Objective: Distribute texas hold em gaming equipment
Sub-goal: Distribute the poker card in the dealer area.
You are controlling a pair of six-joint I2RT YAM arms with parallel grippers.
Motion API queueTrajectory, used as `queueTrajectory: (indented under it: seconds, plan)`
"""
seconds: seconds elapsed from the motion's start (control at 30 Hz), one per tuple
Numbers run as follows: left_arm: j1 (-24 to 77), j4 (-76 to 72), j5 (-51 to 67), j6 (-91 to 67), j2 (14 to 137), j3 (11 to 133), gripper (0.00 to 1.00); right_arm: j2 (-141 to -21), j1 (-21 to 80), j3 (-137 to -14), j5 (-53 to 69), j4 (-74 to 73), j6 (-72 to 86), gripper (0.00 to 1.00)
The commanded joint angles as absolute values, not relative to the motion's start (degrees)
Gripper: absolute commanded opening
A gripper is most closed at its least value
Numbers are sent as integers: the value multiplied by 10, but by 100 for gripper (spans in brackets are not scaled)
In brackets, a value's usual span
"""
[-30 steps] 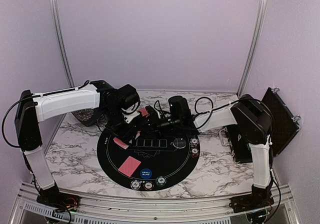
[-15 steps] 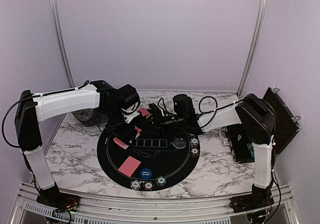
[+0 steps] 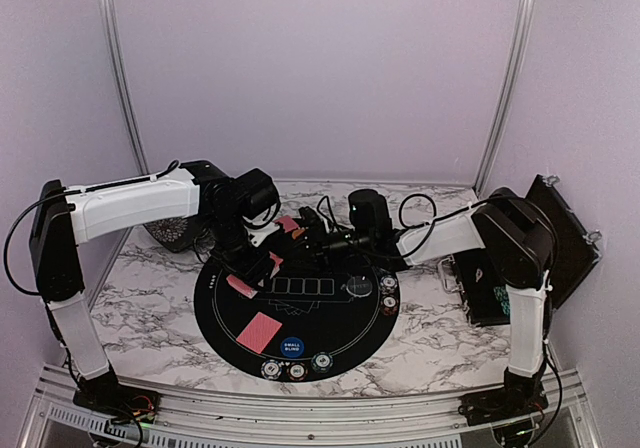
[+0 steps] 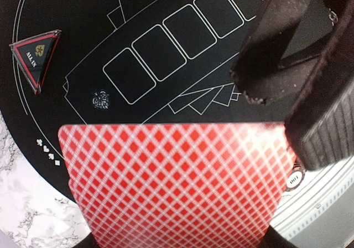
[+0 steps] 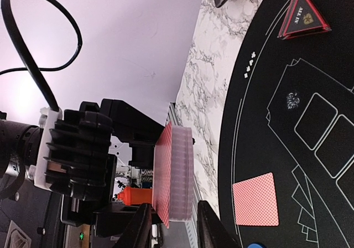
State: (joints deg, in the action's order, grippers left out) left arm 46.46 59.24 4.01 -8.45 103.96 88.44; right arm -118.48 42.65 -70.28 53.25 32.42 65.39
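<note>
Deck (image 5: 177,170) gripped by left claw (image 4: 182,239); right claw (image 5: 174,226) open astride its edge.
A single card should be pinched squarely.

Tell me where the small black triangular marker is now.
The small black triangular marker lies at upper left of the left wrist view, on the round black mat near its left edge, beside the white card outlines.

Grey-veined marble tabletop (image 3: 150,298). Round black poker mat (image 3: 340,323) lies on it, directly under my left gripper (image 3: 268,260) and right gripper (image 3: 305,240). Open black chip case (image 3: 478,288) well right of right gripper. Dark perforated item (image 3: 168,234) left of left gripper.
</note>
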Motion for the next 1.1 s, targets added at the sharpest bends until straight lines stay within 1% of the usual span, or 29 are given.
queueTrajectory:
  seconds: [0.0,0.7,1.07]
  plan:
    - [466,602,39,-78,1040,889,58,-1169,434,-710,538,352,665,26]
    - [465,602,38,-77,1042,888,58,-1182,443,-716,542,356,670,16]
    - [466,602,40,-77,1042,887,58,-1184,442,-719,544,351,673,6]
